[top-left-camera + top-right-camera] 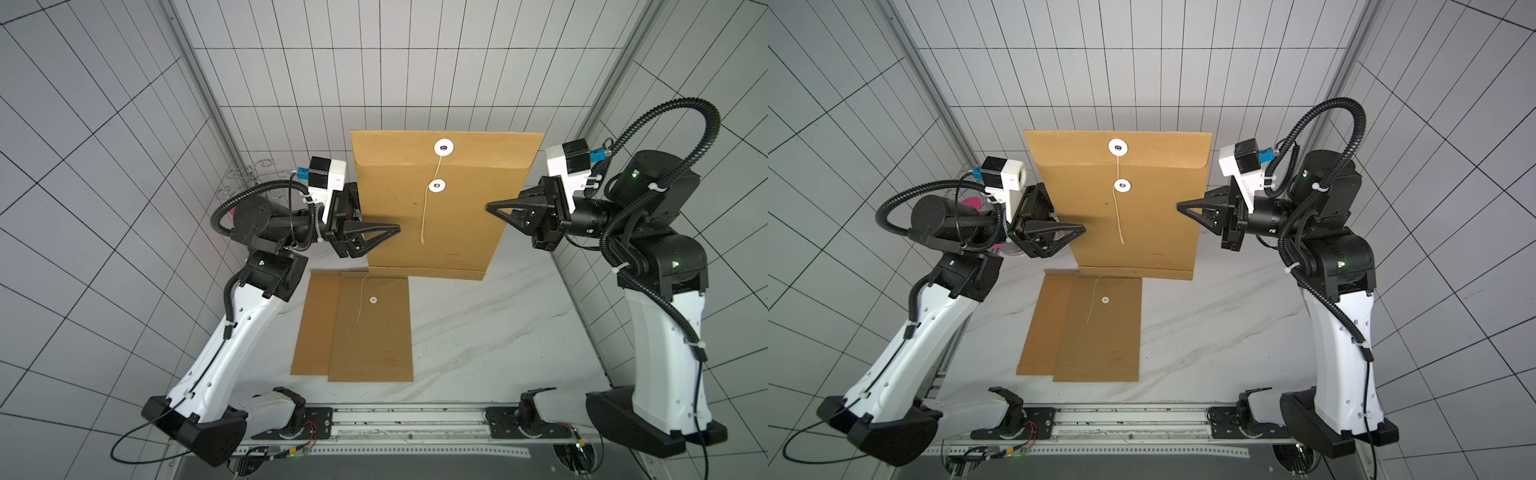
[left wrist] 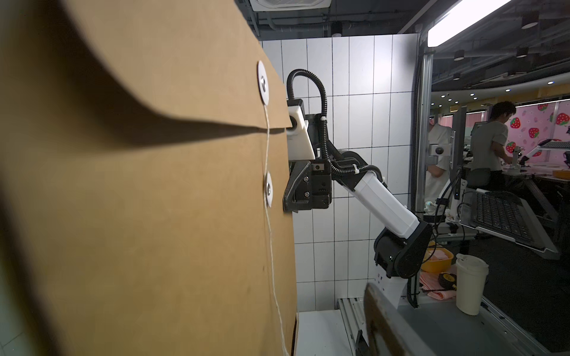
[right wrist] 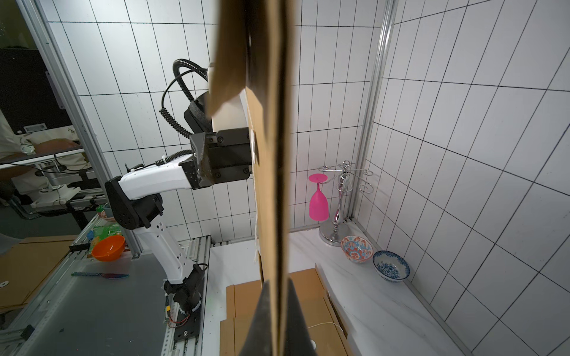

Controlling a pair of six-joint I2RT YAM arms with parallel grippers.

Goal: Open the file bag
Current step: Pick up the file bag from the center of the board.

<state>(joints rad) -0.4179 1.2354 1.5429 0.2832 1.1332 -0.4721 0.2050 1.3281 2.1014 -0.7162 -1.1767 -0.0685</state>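
Our right gripper (image 1: 490,206) is clamped on the nearest edge of the upright kraft file bag (image 1: 457,166), while our left gripper (image 1: 395,228) sits at the opposite edge, jaws apart.

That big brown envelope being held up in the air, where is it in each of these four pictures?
In a top view: file bag upright, just right of middle.
In a top view: upright, just left of middle.
Left wrist: fills much of the picture, front face showing.
Right wrist: edge-on, a narrow strip through the middle.
Shared landmark: its dangling white string.
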